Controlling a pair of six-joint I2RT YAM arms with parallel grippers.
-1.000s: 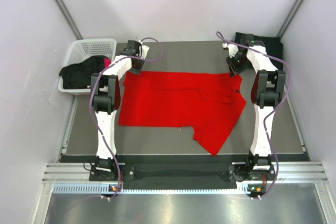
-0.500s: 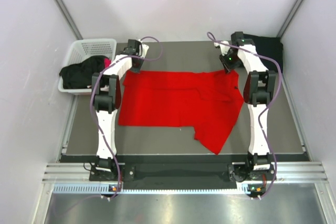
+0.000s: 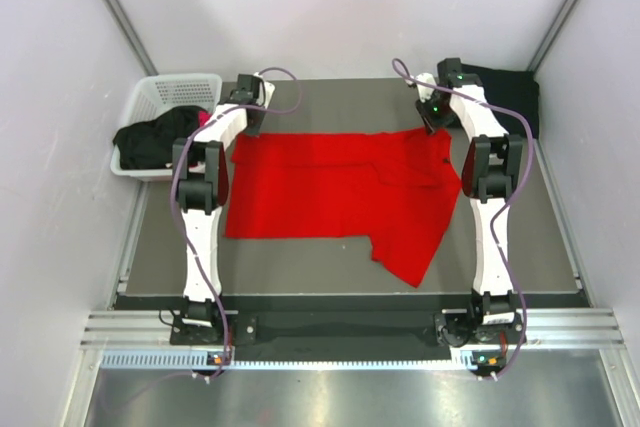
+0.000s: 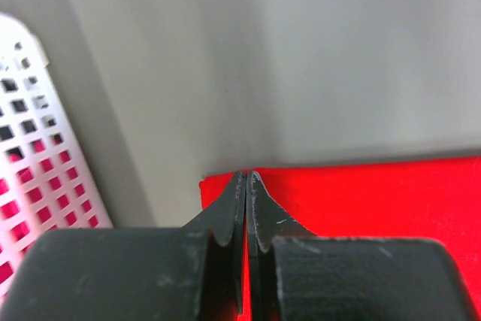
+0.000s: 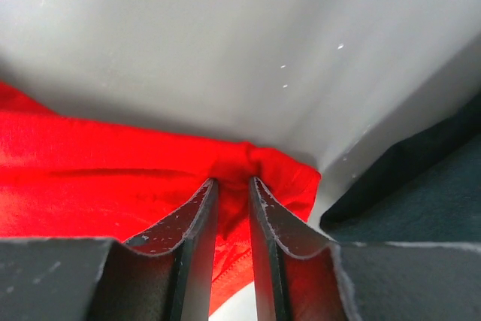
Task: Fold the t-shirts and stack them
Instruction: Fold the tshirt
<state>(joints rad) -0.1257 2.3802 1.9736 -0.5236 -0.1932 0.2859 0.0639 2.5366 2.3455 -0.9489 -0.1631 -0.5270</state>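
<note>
The large red t-shirt [image 3: 340, 192] lies spread across the dark table, one part hanging toward the front at the right. My left gripper [image 3: 248, 133] is shut on its far left corner; in the left wrist view the fingertips [image 4: 247, 178] pinch the red cloth [image 4: 361, 193] flat. My right gripper [image 3: 436, 131] is shut on the far right corner; in the right wrist view red cloth [image 5: 113, 178] is bunched between the fingers [image 5: 231, 184]. A black t-shirt [image 3: 505, 87] lies folded at the far right corner and shows in the right wrist view [image 5: 421, 186].
A white lattice basket [image 3: 165, 107] stands on the table's far left corner with black and pink shirts [image 3: 155, 137] spilling over its rim; its wall shows in the left wrist view [image 4: 37, 155]. Grey walls enclose the table on three sides.
My right gripper has moved left and toward the back with the shirt's right corner, pulling that edge inward. The left gripper has barely moved.
</note>
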